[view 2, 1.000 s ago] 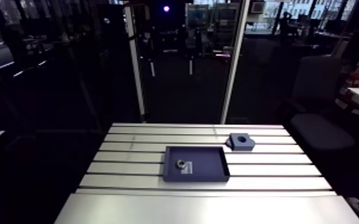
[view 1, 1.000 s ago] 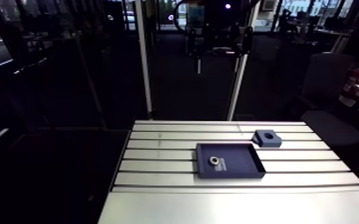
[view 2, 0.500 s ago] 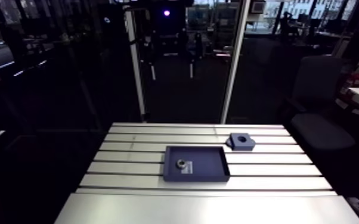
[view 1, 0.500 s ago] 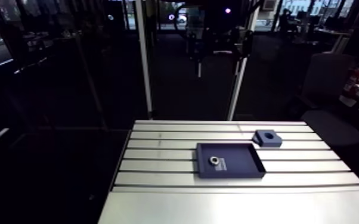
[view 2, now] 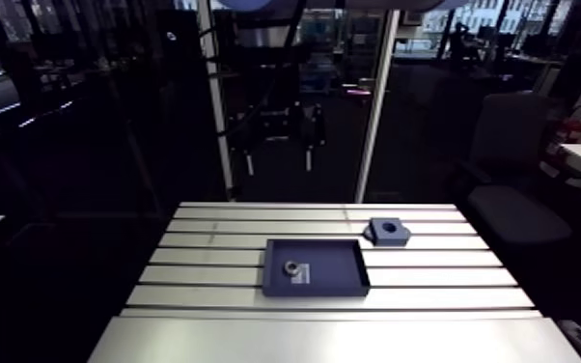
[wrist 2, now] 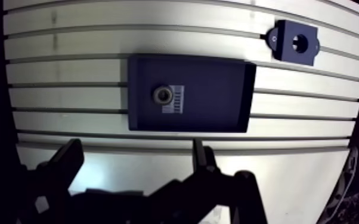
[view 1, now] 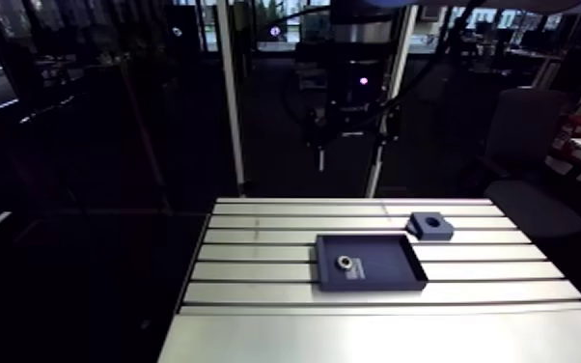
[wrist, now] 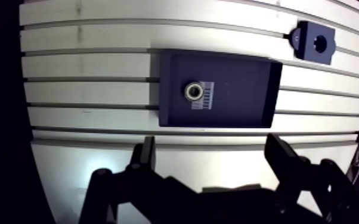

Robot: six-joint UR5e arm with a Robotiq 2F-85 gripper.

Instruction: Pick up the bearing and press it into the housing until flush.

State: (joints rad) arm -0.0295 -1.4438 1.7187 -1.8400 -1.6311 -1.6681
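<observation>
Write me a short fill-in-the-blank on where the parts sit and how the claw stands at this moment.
The bearing lies inside the dark ____.
The housing sits directly on the slotted ____.
The claw is ____, holding nothing.
Missing words: tray; table; open.

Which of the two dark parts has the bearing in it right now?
The large shallow tray; the bearing lies inside it. The small housing sits apart, bore empty.
</observation>
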